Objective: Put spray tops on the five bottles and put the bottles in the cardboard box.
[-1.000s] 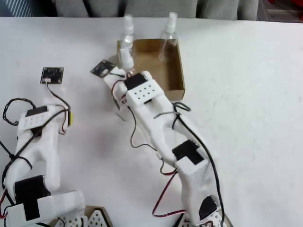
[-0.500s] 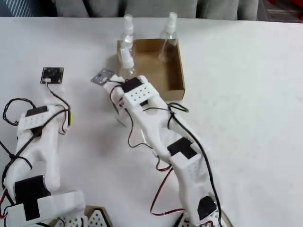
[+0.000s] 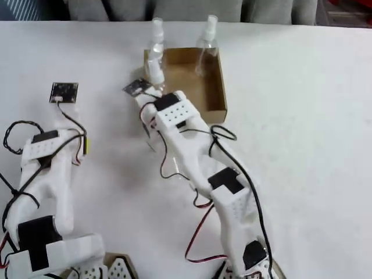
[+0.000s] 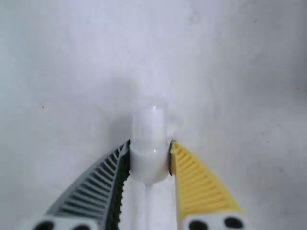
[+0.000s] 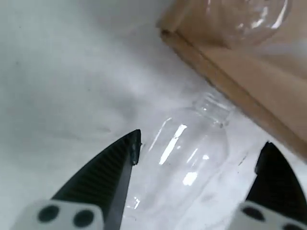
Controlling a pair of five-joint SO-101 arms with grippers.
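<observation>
My left gripper (image 4: pixel 149 143) is shut on a white spray top (image 4: pixel 149 158), held just above the white table; in the high view it sits at the left (image 3: pixel 84 145). My right gripper (image 5: pixel 201 143) is open, its black fingers (image 5: pixel 115 167) on either side of a clear bottle (image 5: pixel 192 158) with no top. This bottle lies on the table beside the cardboard box (image 5: pixel 216 88). From above, the right arm's wrist (image 3: pixel 171 110) is at the box's (image 3: pixel 215 87) near left corner. Three bottles with spray tops (image 3: pixel 154 67) (image 3: pixel 156 32) (image 3: pixel 207 35) stand at the box's left and far sides.
A small camera board (image 3: pixel 64 92) on a cable is mounted on the left arm, above its gripper. Loose red and black wires trail along the right arm. Open white table (image 3: pixel 302 116) lies to the right of the box.
The right arm's wrist has swung a little left and then back right beside the box. The left arm has not moved.
</observation>
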